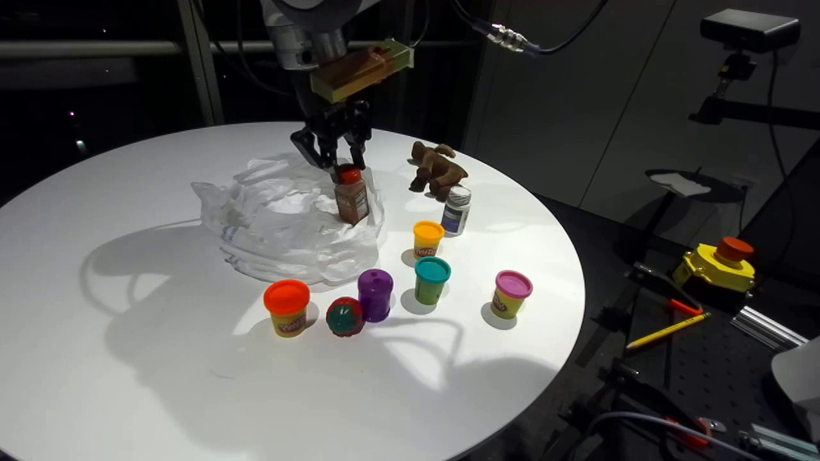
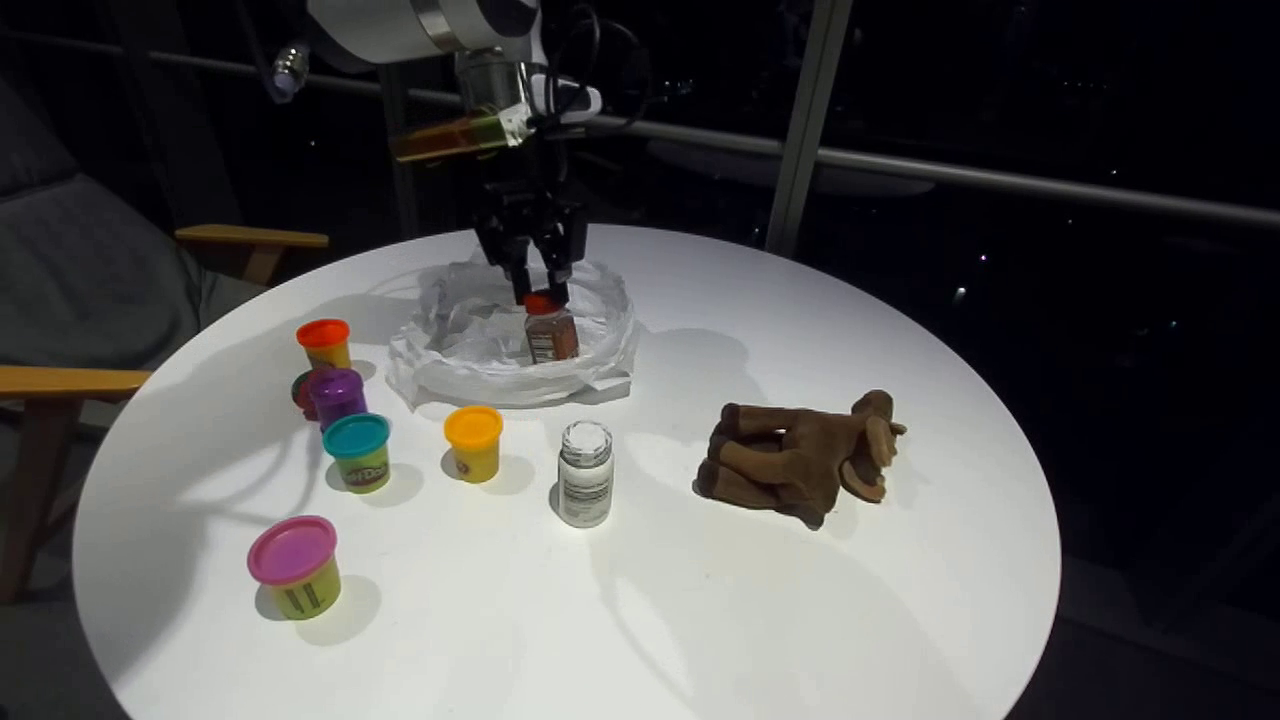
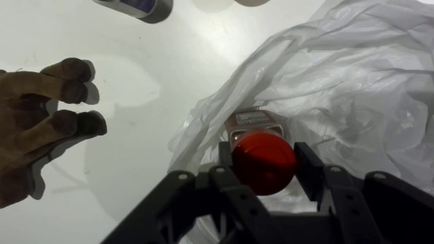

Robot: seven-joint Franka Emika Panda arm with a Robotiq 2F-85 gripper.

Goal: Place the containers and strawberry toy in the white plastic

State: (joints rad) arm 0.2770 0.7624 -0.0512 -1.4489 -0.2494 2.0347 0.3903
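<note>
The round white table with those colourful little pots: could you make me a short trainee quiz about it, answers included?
1. Multiple choice: what does the end effector grip?
(a) brown animal toy
(b) red-capped bottle
(c) teal-lidded cup

2. True or false: the pink-lidded cup stands outside the white plastic bag.

3. Short answer: which toy sits beside the purple container?

Key: 1. b; 2. true; 3. the strawberry toy.

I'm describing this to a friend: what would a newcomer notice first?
Probably the red-capped bottle that the black tool grips in the white plastic bag. Next, perhaps, the bright-lidded cups on the table beside the bag. A brown animal toy lies apart from both.
</note>
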